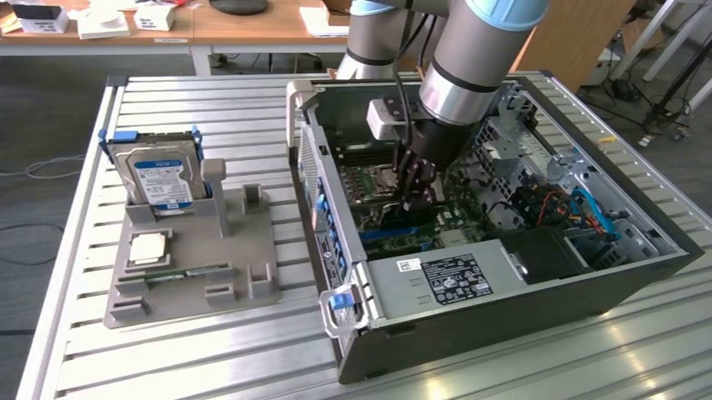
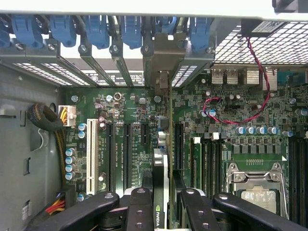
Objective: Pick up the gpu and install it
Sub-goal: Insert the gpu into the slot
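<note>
The gpu (image 2: 160, 168) is in my pincer (image 1: 415, 198), held edge-on inside the open computer case (image 1: 623, 275). My black fingers (image 2: 139, 207) are partly closed, pressing on both faces of the card. In the wrist view it stands upright over the motherboard (image 2: 231, 110), among the long black expansion slots (image 2: 126, 154). Its metal end reaches the row of rear slot covers under the blue latches (image 2: 96, 29). I cannot tell whether its edge is seated in a slot.

The slatted metal counter (image 1: 223, 350) carries everything. The case lies on its side towards the exterior view's right, and my arm (image 1: 468, 75) reaches down into it. A grey holder block (image 1: 256, 250) sits on the counter just beside the case, on the exterior view's left. The silver hard drive (image 1: 162, 177) with its blue-and-white label stands upright at the far end of that block. A labelled power supply (image 1: 456, 279) fills the near corner of the case. A square processor (image 1: 148, 248) lies flat on the block in front of the drive, and a narrow memory stick (image 1: 183, 272) lies just in front of it. On the motherboard, the metal-framed processor socket (image 2: 252, 185) sits well to one side of the card. A thin red wire (image 2: 240, 115) loops across the board near the rear ports.
</note>
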Robot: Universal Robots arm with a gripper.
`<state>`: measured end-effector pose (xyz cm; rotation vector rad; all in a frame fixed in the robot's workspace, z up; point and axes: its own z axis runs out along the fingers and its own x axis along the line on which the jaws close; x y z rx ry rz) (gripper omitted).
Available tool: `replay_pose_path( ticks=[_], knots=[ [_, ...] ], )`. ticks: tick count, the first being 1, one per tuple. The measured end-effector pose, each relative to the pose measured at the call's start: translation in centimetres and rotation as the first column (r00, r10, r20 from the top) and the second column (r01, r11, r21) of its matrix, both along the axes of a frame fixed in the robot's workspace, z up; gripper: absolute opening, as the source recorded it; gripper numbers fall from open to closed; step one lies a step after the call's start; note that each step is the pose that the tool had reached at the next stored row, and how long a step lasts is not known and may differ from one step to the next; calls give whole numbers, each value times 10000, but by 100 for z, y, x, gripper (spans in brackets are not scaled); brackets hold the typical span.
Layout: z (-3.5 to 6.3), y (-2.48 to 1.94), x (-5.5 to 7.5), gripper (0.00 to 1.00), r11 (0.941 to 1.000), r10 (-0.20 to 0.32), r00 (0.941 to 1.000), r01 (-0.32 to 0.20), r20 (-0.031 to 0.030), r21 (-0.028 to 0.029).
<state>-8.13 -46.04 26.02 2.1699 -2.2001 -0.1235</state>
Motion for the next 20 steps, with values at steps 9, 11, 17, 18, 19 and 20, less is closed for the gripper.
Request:
replay_pose_path(
  ticks=[9, 11, 17, 18, 19, 20],
  knots=[
    [0, 0, 6, 27, 10000, 0, 10000, 0, -10, 1],
    [0, 0, 10, 27, 10000, 1, 10000, -1, -12, 0],
    [0, 0, 15, 27, 10000, 0, 10000, 0, -21, 0],
    [0, 0, 15, 27, 10000, 1, 10000, -1, -21, 0],
    [-2, 0, 16, 27, 10000, 1, 10000, -1, -21, -1],
    [-5, 0, 16, 27, 10000, 1, 10000, -1, -20, 0]
  ],
)
